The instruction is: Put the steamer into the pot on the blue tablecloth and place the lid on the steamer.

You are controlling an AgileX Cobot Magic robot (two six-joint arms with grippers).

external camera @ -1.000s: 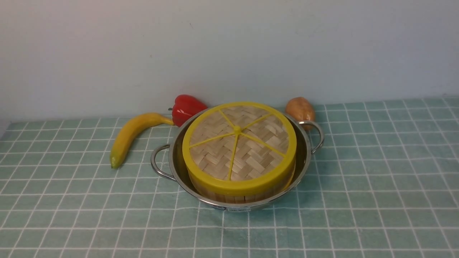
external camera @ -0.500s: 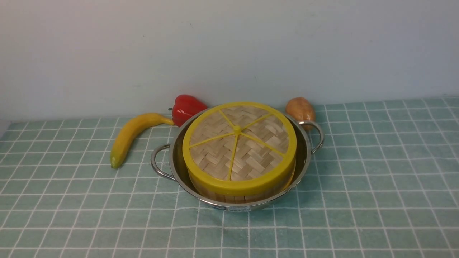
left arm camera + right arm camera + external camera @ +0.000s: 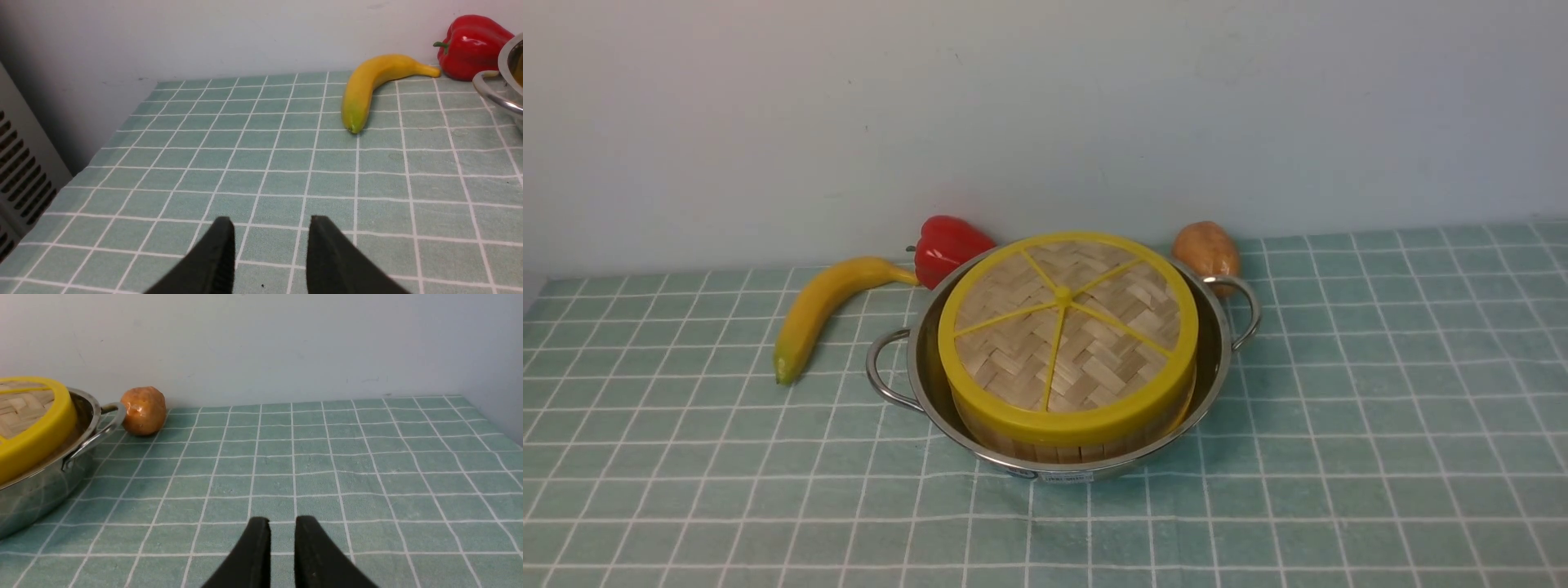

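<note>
The shiny pot (image 3: pixel 1218 347) stands on the blue tablecloth (image 3: pixel 1380 425) at mid-table. Inside it sits the steamer (image 3: pixel 1078 447), of which only the slatted bamboo wall shows. The woven lid (image 3: pixel 1066 335) with yellow spokes rests on top and covers it. Neither gripper appears in the front view. In the left wrist view my left gripper (image 3: pixel 271 220) is open over bare cloth, well left of the pot's handle (image 3: pixel 496 92). My right gripper (image 3: pixel 282 519) stands open with a narrow gap and nothing in it, to the right of the pot (image 3: pixel 41 490) and lid (image 3: pixel 32 428).
A banana (image 3: pixel 821 310) lies left of the pot and a red pepper (image 3: pixel 947 245) sits behind it by the wall. A potato (image 3: pixel 1209 249) rests behind the right handle. A grey vented panel (image 3: pixel 20 171) stands beyond the cloth's left edge.
</note>
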